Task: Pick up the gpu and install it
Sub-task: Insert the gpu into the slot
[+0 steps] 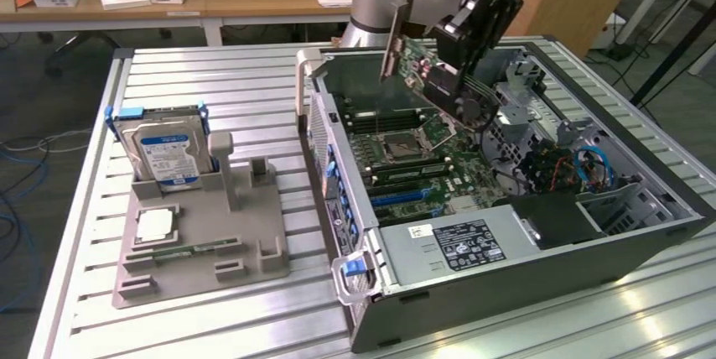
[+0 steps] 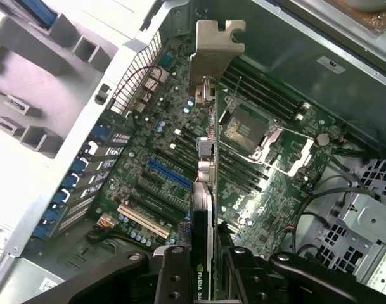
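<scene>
Tool [image 2: 204, 269] clamped on the gpu [image 2: 207, 183], pads on its flat faces at the end away from the silver bracket [image 2: 215, 50]. Card hangs edge-on above the motherboard [image 2: 148, 158] inside the open computer case [image 1: 537, 292], apparently not yet seated. My judgement: light, stiff and fragile. Grip the faces, since the thin board could pivot.

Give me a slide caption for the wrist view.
Gripper clamping the gpu edge-on over the motherboard inside the open computer case.
</scene>
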{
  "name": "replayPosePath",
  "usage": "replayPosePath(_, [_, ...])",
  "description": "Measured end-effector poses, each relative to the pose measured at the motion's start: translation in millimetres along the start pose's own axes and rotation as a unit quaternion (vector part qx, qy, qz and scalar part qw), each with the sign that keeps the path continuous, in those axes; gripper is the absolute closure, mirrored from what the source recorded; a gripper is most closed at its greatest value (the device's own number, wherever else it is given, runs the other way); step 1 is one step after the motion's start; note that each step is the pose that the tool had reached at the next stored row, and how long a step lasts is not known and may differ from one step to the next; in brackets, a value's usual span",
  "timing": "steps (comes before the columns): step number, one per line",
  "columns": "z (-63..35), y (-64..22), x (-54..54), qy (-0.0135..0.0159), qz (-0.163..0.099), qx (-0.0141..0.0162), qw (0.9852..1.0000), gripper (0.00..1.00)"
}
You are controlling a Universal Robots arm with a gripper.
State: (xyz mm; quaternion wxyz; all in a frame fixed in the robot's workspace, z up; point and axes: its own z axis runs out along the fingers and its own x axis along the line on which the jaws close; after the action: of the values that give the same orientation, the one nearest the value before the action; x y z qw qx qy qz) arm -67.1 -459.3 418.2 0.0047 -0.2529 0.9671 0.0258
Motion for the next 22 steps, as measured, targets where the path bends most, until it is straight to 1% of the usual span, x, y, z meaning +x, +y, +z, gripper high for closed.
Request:
replayPosePath(11, [0.0, -0.2, -0.4, 0.0011, -0.023, -0.0005, 0.9997, 0.74])
replayPosePath(22, [0.0, -0.4, -0.7, 0.0022, -0.046, -0.0010, 0.9989, 0.74])
